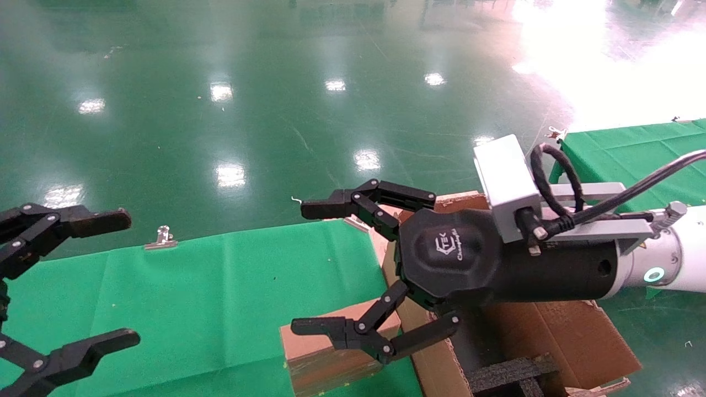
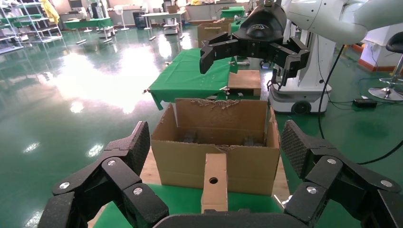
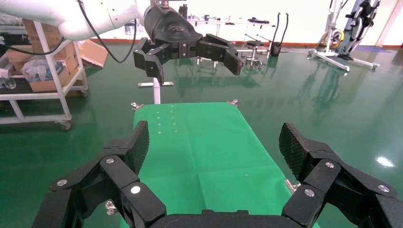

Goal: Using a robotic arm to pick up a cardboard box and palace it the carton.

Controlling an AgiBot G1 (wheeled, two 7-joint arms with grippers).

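Cardboard box [image 1: 325, 353] partly hidden, apparently beneath open right gripper [image 1: 336, 267].

Cardboard box [image 1: 325, 353] on the table [image 1: 193, 298], just left of the carton [image 1: 551, 342].

Robotics lab, glossy green floor [image 1: 220, 127], equipment shelving [image 3: 43, 90]

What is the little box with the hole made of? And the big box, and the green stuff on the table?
The little box looks like plain brown cardboard, matte and scuffed, with a punched round hole. The big box seems corrugated cardboard: its top edges are ragged and torn. The green cover looks like thin cloth, creased and clipped at the edge.
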